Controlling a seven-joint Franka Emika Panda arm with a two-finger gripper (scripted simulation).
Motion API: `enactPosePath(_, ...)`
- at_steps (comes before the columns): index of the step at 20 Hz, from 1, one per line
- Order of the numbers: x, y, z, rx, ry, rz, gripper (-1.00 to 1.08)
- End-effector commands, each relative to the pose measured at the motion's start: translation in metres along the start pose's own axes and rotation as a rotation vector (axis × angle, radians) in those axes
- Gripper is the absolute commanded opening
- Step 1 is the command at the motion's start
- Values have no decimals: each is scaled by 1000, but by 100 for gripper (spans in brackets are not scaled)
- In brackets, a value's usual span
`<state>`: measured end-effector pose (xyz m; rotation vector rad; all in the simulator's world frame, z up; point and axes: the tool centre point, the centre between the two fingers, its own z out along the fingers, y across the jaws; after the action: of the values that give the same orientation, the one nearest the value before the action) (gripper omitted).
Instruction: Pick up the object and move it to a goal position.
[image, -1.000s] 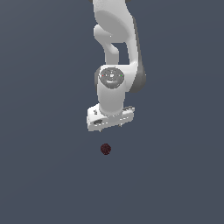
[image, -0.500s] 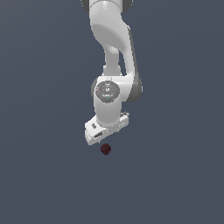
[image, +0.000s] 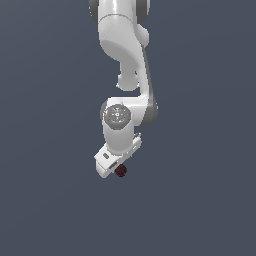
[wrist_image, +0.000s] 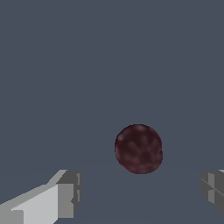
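Here the gripper (wrist_image: 140, 197) is spread wide with the ball (wrist_image: 138, 148) not yet between its fingers (wrist_image: 70, 192), so it should advance further, centre the ball, then close gently.

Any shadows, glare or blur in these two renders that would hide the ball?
Exterior view: flat grey backdrop, no cast shadows or glare; the small dark maroon ball is sharp but partly covered by the white gripper. Wrist view: the ball is clear, its mottled texture slightly soft; fingertips cropped at the frame edge.
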<state>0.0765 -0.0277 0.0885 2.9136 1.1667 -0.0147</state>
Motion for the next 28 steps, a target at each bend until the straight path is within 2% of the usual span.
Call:
enactPosePath(1, 2, 4, 4, -1, 4, -36, 100)
enactPosePath(14, 3, 9, 13, -1, 9, -83, 100)
enactPosePath(23, 3, 8, 55, -1, 10, -87, 100)
enactPosePath(28, 4, 9, 60, -1, 10, -88, 100)
